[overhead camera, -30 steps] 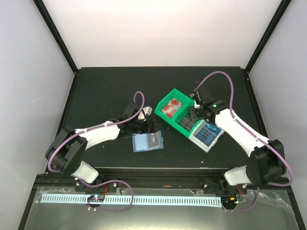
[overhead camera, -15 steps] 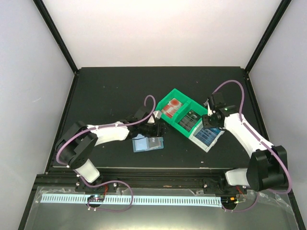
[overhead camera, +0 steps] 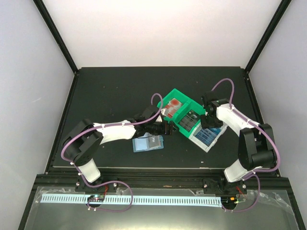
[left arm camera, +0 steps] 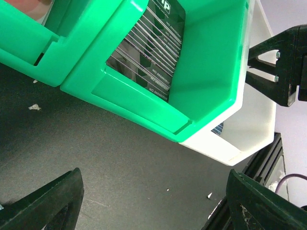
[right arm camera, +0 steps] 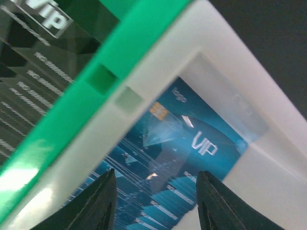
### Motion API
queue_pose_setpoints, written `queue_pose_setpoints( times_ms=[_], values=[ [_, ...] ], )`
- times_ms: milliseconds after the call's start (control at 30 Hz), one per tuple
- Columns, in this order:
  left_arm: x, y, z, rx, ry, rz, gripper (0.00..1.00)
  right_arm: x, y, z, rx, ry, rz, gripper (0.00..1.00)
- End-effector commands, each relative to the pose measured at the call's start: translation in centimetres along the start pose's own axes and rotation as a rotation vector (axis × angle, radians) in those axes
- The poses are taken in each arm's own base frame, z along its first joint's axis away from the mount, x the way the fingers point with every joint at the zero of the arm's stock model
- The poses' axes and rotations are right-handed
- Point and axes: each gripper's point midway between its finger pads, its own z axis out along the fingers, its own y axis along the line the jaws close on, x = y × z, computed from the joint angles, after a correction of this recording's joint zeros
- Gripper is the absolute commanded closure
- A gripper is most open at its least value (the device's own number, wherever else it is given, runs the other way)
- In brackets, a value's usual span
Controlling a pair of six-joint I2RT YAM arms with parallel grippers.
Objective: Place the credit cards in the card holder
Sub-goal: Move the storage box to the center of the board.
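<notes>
Blue credit card (right arm camera: 184, 158) in white bin (right arm camera: 268, 191), beneath spread right claw (right arm camera: 156, 191)

The left tool (left arm camera: 153, 196) stands open, its dark fingers (left arm camera: 45, 201) wide apart in the lower corners of the frame, above the black table (left arm camera: 105, 163). A green bin (left arm camera: 206, 72) fills the upper middle, lying slantwise, with a dark credit card (left arm camera: 156, 48) printed in pale lines inside it. A white bin (left arm camera: 256, 120) touches its right side; a black arm part (left arm camera: 283, 67) shows at the right edge
</notes>
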Motion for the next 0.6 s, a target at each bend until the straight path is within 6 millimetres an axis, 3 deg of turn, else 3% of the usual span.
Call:
queue_pose_setpoints(
  times_ms=[0, 200, 300, 400, 567],
  values=[
    [-1.1, -1.0, 0.1, 0.022, -0.05, 0.003, 0.16, -2.0, 2.8, -1.0, -0.136, -0.085, 0.018, 0.52],
    [-1.7, 0.4, -0.5, -0.061, -0.095, 0.014, 0.1, -3.1, 6.5, -1.4, -0.256, -0.16, -0.002, 0.52],
    [-2.1, 1.6, -1.5, -0.143, -0.129, 0.014, 0.01, -3.8, 8.0, -1.3, -0.281, -0.188, -0.015, 0.52],
    [-2.6, 2.9, -2.6, -0.229, -0.168, 0.006, 0.01, -4.6, 9.4, -1.7, -0.313, -0.222, -0.036, 0.52],
    [-3.5, 3.2, -4.1, -0.265, -0.217, -0.004, 0.01, -6.0, 11.5, -3.1, -0.4, -0.278, -0.048, 0.49]
  ],
)
